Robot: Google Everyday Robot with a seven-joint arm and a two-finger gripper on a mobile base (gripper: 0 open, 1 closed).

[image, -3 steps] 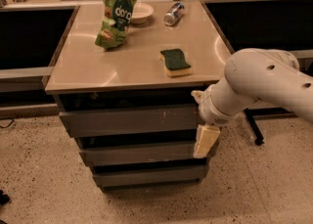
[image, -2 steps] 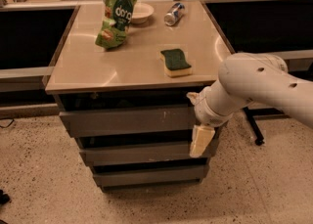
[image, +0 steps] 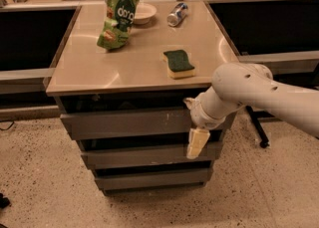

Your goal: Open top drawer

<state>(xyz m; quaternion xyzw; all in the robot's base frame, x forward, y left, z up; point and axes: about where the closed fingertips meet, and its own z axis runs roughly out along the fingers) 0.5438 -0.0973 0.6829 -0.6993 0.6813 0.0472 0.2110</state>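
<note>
Hanging at the right end of the top drawer (image: 124, 122), a flat grey handle-less front with whitish scratches just under the smooth beige bench (image: 99, 70) top, the cream end effector (image: 197, 144) points down over the slimmer drawer front below. Whether it is open or closed cannot be told. A rectangular green sponge (image: 178, 63) lies on the bench above. Since a second ago the rounded white arm (image: 249, 90) has slid left; the drawer looks unmoved.

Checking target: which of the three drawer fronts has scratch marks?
The top drawer, widest and tallest; the two below are unscratched. The hand sits just below its right end.
</note>
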